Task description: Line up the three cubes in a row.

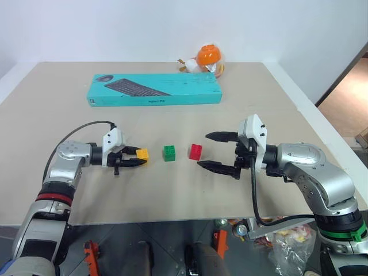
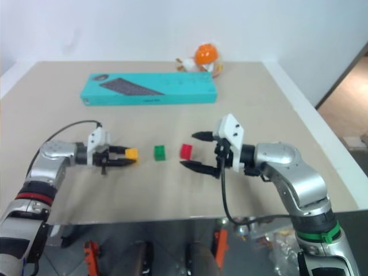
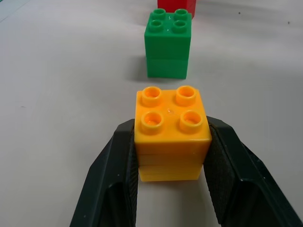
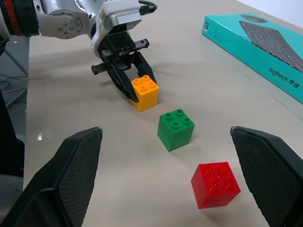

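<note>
Small yellow-orange studded plastic toy-brick cube: four round studs on top, glossy, resting on the surface, clamped on two opposite sides by the left pincer. Black fingers have textured inner pads pressed flat against the cube's side walls. In the left wrist view the fingers are cut off at the frame edge.

Small green studded plastic cube: stands free on the surface just to the right of the yellow-orange one, a gap between them. A seam across its side wall suggests two stacked halves.

Small red studded plastic cube: next along to the right, apart from the green cube. In the left wrist view only its lower edge shows. In the head views the three cubes lie roughly in one line running left to right.

Right pincer: released, fingers spread wide, held just to the right of the red cube and not touching it. Finger pads show a fine mesh texture; both are cut off by the frame in the right wrist view.

Surface: matte beige, smooth.

Long teal cardboard box: lies flat at the far side, printed with a keyboard picture; "logitech" reads on its side in the right wrist view, Chinese print beside it reads "罗技".

Orange-and-white round toy: behind the box's right end, details hard to make out.
</note>
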Controlling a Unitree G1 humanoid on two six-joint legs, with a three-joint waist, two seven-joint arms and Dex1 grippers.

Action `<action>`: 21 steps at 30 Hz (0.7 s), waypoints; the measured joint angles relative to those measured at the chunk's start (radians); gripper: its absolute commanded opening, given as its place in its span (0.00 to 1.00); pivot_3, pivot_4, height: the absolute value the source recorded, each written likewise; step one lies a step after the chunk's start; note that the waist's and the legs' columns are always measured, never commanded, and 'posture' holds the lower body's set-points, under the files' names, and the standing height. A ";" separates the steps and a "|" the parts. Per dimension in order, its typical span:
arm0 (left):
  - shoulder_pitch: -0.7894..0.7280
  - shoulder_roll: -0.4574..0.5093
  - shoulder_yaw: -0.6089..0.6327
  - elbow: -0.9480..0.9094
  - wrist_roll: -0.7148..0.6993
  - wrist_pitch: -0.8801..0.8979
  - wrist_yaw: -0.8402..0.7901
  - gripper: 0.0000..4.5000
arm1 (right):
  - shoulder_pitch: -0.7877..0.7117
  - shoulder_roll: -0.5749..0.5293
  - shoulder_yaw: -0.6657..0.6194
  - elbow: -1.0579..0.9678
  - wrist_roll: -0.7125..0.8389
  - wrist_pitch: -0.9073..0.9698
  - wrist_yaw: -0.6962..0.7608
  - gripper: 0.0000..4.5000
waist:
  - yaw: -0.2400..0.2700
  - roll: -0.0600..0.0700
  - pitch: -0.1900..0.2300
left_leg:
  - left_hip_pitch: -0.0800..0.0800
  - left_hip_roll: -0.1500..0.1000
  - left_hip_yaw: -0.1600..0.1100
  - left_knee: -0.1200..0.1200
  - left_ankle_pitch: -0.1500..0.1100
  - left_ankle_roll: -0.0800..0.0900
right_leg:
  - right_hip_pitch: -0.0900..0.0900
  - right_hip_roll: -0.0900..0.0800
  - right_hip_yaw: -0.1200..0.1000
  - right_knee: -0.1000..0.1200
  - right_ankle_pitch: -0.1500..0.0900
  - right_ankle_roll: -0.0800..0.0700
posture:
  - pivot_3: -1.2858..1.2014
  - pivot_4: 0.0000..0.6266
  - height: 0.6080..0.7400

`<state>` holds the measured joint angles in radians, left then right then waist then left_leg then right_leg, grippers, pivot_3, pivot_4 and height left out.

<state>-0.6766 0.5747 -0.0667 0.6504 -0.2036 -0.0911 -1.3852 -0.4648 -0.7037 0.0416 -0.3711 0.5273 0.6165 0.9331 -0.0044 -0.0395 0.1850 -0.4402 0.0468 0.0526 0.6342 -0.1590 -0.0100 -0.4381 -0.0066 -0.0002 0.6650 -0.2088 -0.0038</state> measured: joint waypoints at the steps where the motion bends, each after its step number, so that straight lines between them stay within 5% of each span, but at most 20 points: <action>1: 0.000 -0.003 0.000 -0.003 -0.002 0.008 -0.003 0.29 | 0.000 0.000 0.000 0.000 0.000 0.000 0.000 1.00 | 0.000 0.000 0.000 | 0.000 0.000 0.000 0.000 0.000 0.000 | 0.000 0.000 0.000 0.000 0.000 0.000 | 0.52 0.24 1.00; 19: -0.018 -0.004 -0.015 0.003 0.024 -0.012 -0.042 0.29 | 0.017 0.000 0.000 -0.001 -0.001 -0.001 -0.008 1.00 | 0.000 0.000 0.000 | 0.000 0.001 0.000 0.000 0.000 0.000 | -0.001 0.004 0.000 0.000 0.000 -0.001 | 0.52 0.24 1.00; 21: -0.024 -0.004 -0.017 0.015 0.029 -0.024 -0.043 0.52 | 0.018 0.000 -0.001 -0.001 -0.001 -0.001 -0.014 1.00 | 0.001 0.000 0.000 | 0.000 0.001 0.000 0.000 0.000 0.000 | -0.001 0.004 0.000 0.000 0.000 -0.001 | 0.52 0.24 1.00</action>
<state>-0.7007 0.5709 -0.0836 0.6656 -0.1745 -0.1155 -1.4282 -0.4468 -0.7038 0.0410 -0.3722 0.5261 0.6153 0.9196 -0.0037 -0.0395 0.1850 -0.4401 0.0477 0.0527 0.6339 -0.1590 -0.0102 -0.4391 -0.0029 -0.0004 0.6651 -0.2083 -0.0052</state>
